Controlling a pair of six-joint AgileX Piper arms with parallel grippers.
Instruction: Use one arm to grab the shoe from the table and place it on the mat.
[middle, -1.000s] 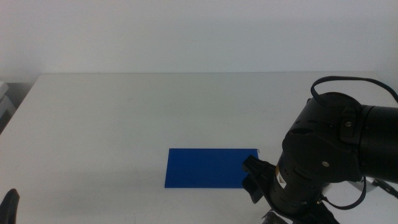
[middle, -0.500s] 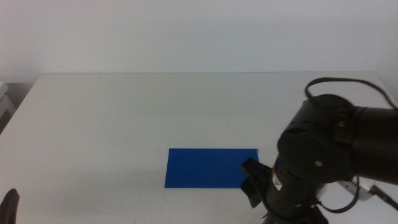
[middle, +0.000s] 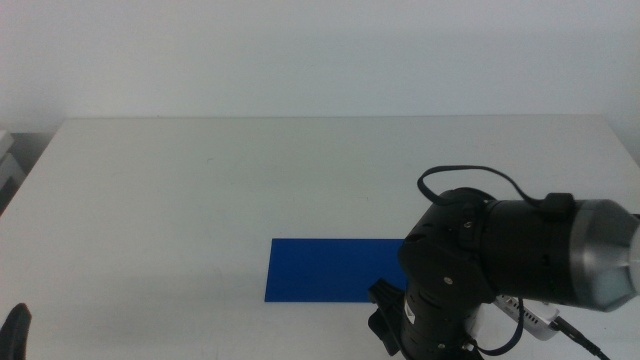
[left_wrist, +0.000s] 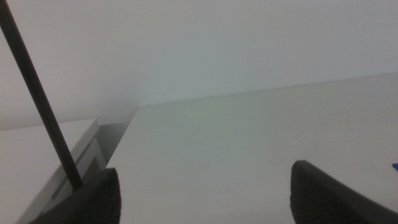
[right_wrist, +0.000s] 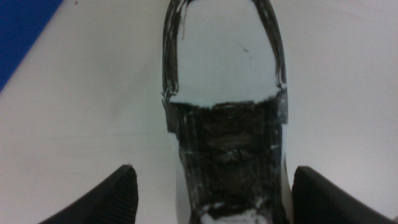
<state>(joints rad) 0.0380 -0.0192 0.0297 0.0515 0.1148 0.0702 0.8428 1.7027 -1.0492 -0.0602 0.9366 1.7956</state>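
The white shoe (right_wrist: 224, 93), with black patches and a black-edged toe, lies on the white table (middle: 200, 190) between the jaws of my right gripper (right_wrist: 214, 175). The jaws are open, one on each side of the shoe, and do not touch it. In the middle view the right arm (middle: 480, 270) reaches down at the front right and hides most of the shoe; a white sliver of the shoe (middle: 525, 316) shows beside it. The deep-blue mat (middle: 330, 268) lies flat just left of the arm, and its corner shows in the right wrist view (right_wrist: 22, 31).
My left gripper (left_wrist: 205, 171) waits open and empty at the table's front left corner (middle: 15, 332). A thin black cable (left_wrist: 37, 99) crosses its view. A white surface (left_wrist: 37, 149) stands beyond the table's left edge.
The right arm has swung left and lower toward the table's front, and now covers the mat's right end. The mat and the left gripper have not moved.
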